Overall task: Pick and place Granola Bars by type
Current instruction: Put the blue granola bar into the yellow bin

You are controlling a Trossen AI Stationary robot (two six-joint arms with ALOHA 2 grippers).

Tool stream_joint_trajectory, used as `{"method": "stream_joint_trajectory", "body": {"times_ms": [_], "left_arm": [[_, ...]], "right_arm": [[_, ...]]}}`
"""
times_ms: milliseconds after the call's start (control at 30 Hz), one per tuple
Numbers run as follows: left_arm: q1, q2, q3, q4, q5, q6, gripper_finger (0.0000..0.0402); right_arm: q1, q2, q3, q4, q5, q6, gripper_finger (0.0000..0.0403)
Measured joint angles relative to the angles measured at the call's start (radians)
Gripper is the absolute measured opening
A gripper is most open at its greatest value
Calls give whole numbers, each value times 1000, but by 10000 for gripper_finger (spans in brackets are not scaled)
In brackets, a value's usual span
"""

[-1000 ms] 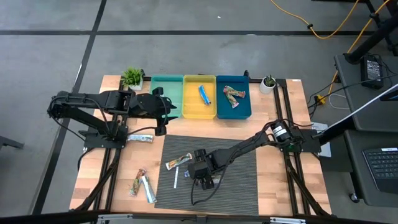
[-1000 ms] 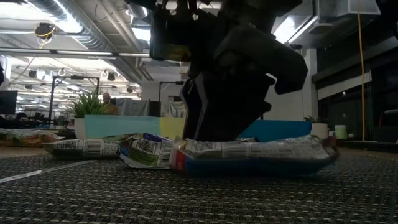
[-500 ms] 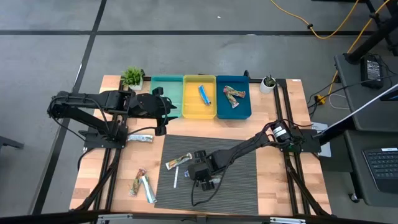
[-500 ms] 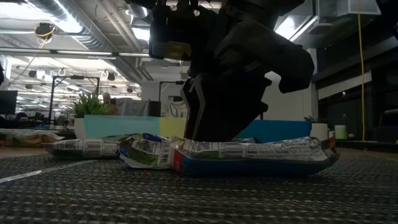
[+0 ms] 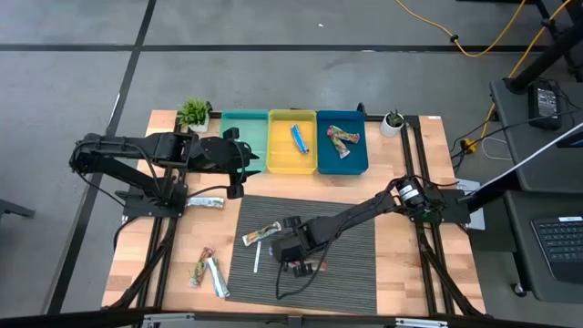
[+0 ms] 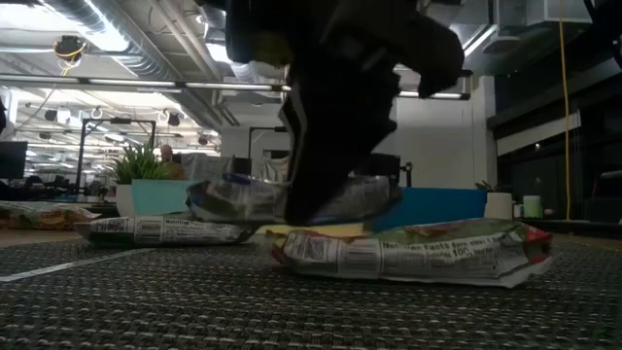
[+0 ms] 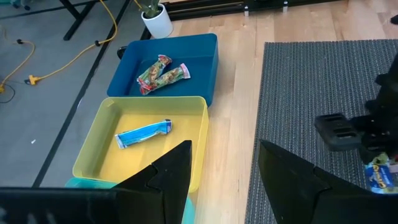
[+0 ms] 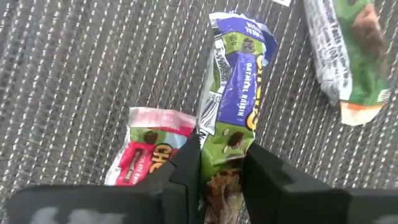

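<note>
Wooden desk (image 5: 182,237) with a dark woven mat (image 5: 351,273) and three bins along its far edge. The right tool (image 8: 219,171) is clenched around the middle of a blue-and-green granola bar (image 8: 231,118), raised just clear of the mat beside a red-wrapped bar (image 8: 146,149); the left tool (image 7: 224,171), released, waits near the yellow bin (image 7: 118,158). Judged light, soft and crinkly, such bars are best pinched across the narrow width, since a slick wrapper may slip.

Grey floor (image 5: 273,82) with dark lines, yellow cable (image 5: 474,41) on it, long ceiling lights (image 6: 146,86), white wall (image 6: 437,146), small green plant (image 6: 139,163)
</note>
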Motion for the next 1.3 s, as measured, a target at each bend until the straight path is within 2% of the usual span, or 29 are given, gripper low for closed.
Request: {"method": "stream_joint_trajectory", "body": {"times_ms": [467,633,800,1000,1300], "left_arm": [[0,0,0,0,0,0,175],[0,0,0,0,0,0,175],[0,0,0,0,0,0,175],[0,0,0,0,0,0,175],[0,0,0,0,0,0,175]], "right_arm": [[1,-1,53,-104,17,18,96],[1,-28,53,-198,90,25,96],[1,-124,53,-305,193,49,96],[-11,-308,53,-406,272,111,96],[-59,-506,54,-413,287,151,96]]}}
